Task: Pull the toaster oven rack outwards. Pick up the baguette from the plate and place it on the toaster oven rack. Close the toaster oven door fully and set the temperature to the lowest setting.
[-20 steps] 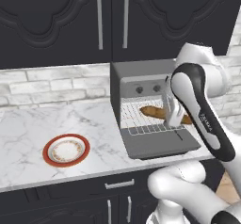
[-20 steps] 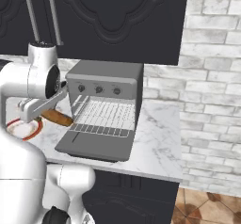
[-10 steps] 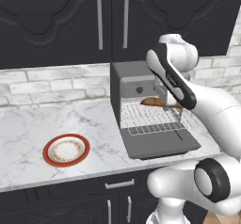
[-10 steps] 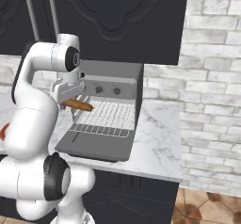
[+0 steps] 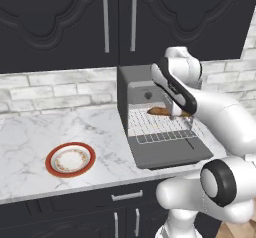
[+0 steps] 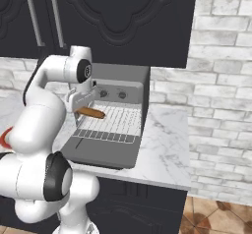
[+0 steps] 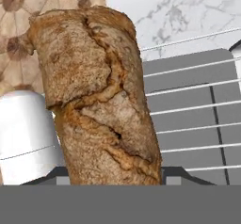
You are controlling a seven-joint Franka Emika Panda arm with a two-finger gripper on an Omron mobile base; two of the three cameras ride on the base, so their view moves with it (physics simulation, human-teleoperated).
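**A:** ok so where's the bread at right now? In the left base view I can see the baguette poking out past the arm, up over the far part of the toaster oven rack, which is pulled out over the dropped-open toaster oven door. Plate is sitting bare on the counter, well off to the left of the toaster oven.

**B:** yeah, and the right base view gives you what that one hides: the gripper actually clamped on the near-left end of the loaf, with the rest sticking out to the right above the rack wires. You also get two of the knobs from that side. The plate is just a red sliver at the left edge there.

**A:** hand view is basically all crust lol. The loaf runs straight up from between the jaws, rack wires and the grey door behind it on the right, marble beyond that.

**B:** so jaws are partly closed, holding the baguette. Doesn't look like it's touching the rack, though I can't tell for sure from these angles.

**A:** vs a second ago? Back then the loaf was out at the left side of the oven front, beside the open door. Now the arm has swung it in over the rack, closer to the opening.

**B:** rack, door and plate haven't budged.
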